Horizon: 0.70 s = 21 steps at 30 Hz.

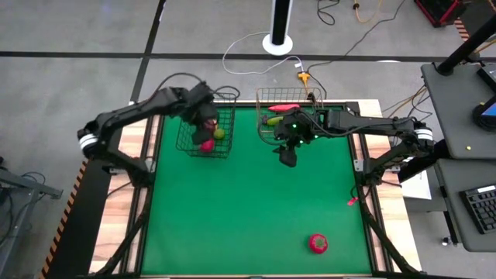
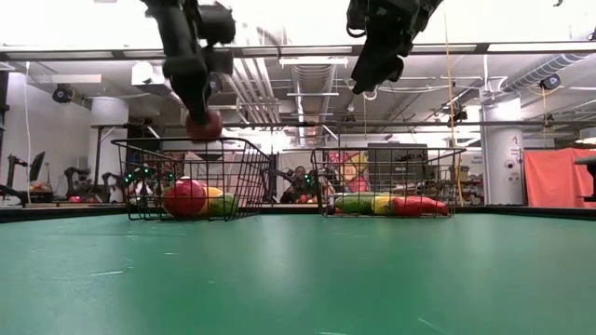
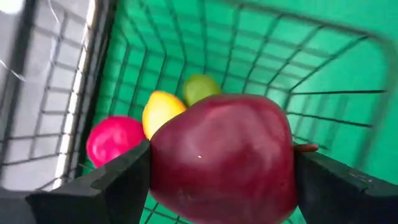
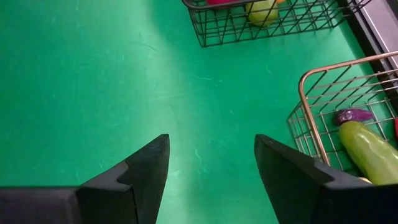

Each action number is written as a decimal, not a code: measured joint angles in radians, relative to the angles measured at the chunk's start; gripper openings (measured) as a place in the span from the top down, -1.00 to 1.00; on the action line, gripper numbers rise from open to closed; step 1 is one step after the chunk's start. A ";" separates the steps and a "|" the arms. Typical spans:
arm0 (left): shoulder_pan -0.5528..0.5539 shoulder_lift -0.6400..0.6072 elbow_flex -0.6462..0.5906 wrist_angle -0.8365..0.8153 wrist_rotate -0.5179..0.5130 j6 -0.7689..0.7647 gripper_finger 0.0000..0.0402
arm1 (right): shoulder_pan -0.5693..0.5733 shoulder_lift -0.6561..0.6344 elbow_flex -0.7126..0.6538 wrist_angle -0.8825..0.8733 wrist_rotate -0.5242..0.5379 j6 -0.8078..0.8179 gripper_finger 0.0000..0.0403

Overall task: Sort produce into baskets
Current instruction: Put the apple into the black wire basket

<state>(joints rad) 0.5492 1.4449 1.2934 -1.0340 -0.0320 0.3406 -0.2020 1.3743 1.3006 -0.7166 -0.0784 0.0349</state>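
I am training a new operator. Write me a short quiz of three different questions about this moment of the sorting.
1. True or false: the left pincer holds a dark red apple above the black basket.
2. Which item still lies on the green table, outside both baskets?
A. a yellow fruit
B. a red round fruit
C. a green cucumber
3. Fill in: the right pincer is ____ and holds nothing.

Key:
1. True.
2. B; the red round fruit lies near the front edge in the high view.
3. open; it hangs beside the lighter basket.
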 joint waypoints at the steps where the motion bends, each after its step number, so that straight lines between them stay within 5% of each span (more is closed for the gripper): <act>1: 0.021 0.022 0.000 0.001 0.011 0.005 -0.53 | 0.000 0.000 0.000 0.000 0.000 0.003 -0.12; 10: 0.064 0.183 0.039 0.012 0.024 0.044 -0.53 | 0.000 0.000 0.000 -0.002 0.000 0.011 -0.12; 21: 0.061 0.221 0.020 0.048 0.049 0.046 -0.59 | 0.000 0.000 0.000 -0.003 0.000 0.010 -0.12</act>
<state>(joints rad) 0.6103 1.6657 1.3132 -0.9864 0.0170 0.3870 -0.2020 1.3743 1.3010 -0.7197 -0.0784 0.0452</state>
